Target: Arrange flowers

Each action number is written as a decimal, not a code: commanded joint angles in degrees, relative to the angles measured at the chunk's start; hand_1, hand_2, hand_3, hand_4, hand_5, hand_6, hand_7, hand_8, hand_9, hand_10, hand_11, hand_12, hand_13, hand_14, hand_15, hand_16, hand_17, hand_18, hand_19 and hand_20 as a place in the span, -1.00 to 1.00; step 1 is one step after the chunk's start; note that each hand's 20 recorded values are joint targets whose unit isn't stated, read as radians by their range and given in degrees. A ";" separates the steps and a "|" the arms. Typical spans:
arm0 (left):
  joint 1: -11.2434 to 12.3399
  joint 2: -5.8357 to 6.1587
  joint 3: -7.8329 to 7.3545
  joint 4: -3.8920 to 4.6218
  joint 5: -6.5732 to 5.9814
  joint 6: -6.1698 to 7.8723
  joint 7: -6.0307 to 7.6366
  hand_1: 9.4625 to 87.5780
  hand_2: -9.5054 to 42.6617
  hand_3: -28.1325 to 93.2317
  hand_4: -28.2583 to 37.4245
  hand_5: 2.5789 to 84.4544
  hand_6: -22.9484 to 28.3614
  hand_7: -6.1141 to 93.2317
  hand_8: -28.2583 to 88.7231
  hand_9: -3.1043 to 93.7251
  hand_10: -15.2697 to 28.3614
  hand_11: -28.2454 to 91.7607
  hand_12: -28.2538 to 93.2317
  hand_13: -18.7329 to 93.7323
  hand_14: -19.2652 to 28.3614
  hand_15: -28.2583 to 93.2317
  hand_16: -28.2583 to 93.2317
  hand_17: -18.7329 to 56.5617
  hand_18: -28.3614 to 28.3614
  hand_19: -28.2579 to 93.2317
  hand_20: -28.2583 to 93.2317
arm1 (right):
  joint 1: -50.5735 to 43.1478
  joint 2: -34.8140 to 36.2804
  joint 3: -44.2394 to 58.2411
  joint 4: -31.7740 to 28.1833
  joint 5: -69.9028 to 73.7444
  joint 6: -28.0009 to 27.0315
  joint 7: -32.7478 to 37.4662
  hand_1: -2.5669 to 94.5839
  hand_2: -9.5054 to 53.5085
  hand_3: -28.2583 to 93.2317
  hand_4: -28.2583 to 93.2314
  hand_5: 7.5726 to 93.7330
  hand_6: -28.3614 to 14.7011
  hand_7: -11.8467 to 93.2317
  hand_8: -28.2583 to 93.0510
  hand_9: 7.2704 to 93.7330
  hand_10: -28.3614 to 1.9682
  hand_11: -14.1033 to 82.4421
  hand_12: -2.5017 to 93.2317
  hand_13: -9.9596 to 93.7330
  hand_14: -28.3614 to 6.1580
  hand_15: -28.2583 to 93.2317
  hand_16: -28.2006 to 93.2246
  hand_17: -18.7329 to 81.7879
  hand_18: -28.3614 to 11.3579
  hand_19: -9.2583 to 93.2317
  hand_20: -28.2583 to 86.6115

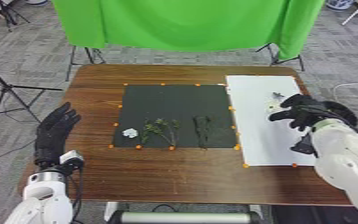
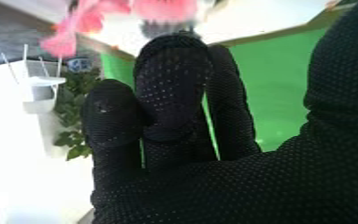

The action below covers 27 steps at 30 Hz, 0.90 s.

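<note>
In the head view my right hand (image 1: pixel 307 111) is over the white board (image 1: pixel 255 137), its fingers loosely bent and apart. A small pale flower (image 1: pixel 273 106) with a grey tip lies beside its fingers. My left hand (image 1: pixel 55 132) is at the table's left edge with straight fingers. On the dark mat (image 1: pixel 171 102) are a white flower (image 1: pixel 130 133), green sprigs (image 1: pixel 162 129) and darker stems (image 1: pixel 202 131). In the right wrist view my right hand (image 2: pixel 229 187) is open, with pink flowers (image 2: pixel 165 9) beyond the fingertips and nothing held.
Small orange pieces (image 1: pixel 172 148) line the edges of the mat and board. A green cloth (image 1: pixel 189 25) hangs behind the brown table (image 1: pixel 158 175). A black stand (image 1: pixel 8 87) is on the floor at the left. Dark green leaves (image 2: pixel 76 112) show in the right wrist view.
</note>
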 commanded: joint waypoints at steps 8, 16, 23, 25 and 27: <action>0.83 -0.53 -0.21 -0.53 0.54 -0.04 -0.86 -0.13 -1.00 0.45 -0.91 0.00 -0.19 -0.45 -0.72 -0.06 0.16 -0.19 -0.38 0.00 0.37 -0.17 -0.57 -0.19 0.30 -0.49 -0.20 | 3.23 0.22 -4.47 5.39 -1.45 0.26 1.83 -0.40 -1.00 0.57 -0.78 0.00 0.33 -0.54 -0.67 0.15 -0.15 -0.55 -0.61 0.85 0.34 0.45 -0.12 0.53 -0.38 1.00 0.32; 1.06 -0.67 -0.58 -0.58 0.11 0.02 -0.55 -0.14 -1.00 0.45 -0.90 0.01 -0.18 -0.46 -0.71 -0.06 0.16 -0.19 -0.38 0.01 0.37 -0.17 -0.57 -0.19 0.30 -0.49 -0.20 | 2.39 0.09 -5.49 5.80 -1.62 0.89 3.24 -0.29 -1.00 0.59 -0.78 0.09 0.35 -0.50 -0.67 0.23 -0.09 -0.52 -0.61 0.86 0.35 0.46 -0.12 0.55 -0.36 1.00 0.33; 0.71 -0.60 -0.49 -0.42 -0.02 0.15 -0.14 -0.15 -1.00 0.46 -0.88 0.01 -0.18 -0.46 -0.71 -0.06 0.16 -0.19 -0.38 0.01 0.37 -0.17 -0.57 -0.19 0.30 -0.49 -0.20 | 3.03 0.53 -9.99 6.01 -3.97 13.28 0.29 0.04 -1.00 0.55 -0.85 0.35 0.37 -0.38 -0.54 0.52 0.03 -0.39 -0.60 0.94 0.47 0.46 -0.11 0.63 -0.29 1.00 0.39; 0.67 -0.53 -0.44 -0.41 -0.03 0.18 -0.11 -0.15 -1.00 0.46 -0.88 0.02 -0.18 -0.46 -0.71 -0.06 0.16 -0.19 -0.38 0.01 0.37 -0.17 -0.57 -0.19 0.30 -0.49 -0.20 | 3.48 0.67 -11.13 5.65 -4.36 17.04 -0.92 0.12 -1.00 0.50 -0.84 0.45 0.36 -0.37 -0.50 0.60 0.09 -0.40 -0.55 0.96 0.50 0.47 -0.10 0.65 -0.28 1.00 0.42; 0.70 -0.48 -0.49 -0.47 -0.11 0.21 0.02 -0.16 -1.00 0.46 -0.88 0.02 -0.18 -0.46 -0.71 -0.06 0.17 -0.19 -0.38 0.01 0.37 -0.17 -0.57 -0.19 0.30 -0.49 -0.20 | 3.99 0.77 -11.59 4.72 -5.58 19.95 -1.98 0.20 -0.99 0.51 -0.85 0.59 0.37 -0.32 -0.46 0.73 0.11 -0.48 -0.43 0.97 0.53 0.47 -0.10 0.68 -0.26 1.00 0.44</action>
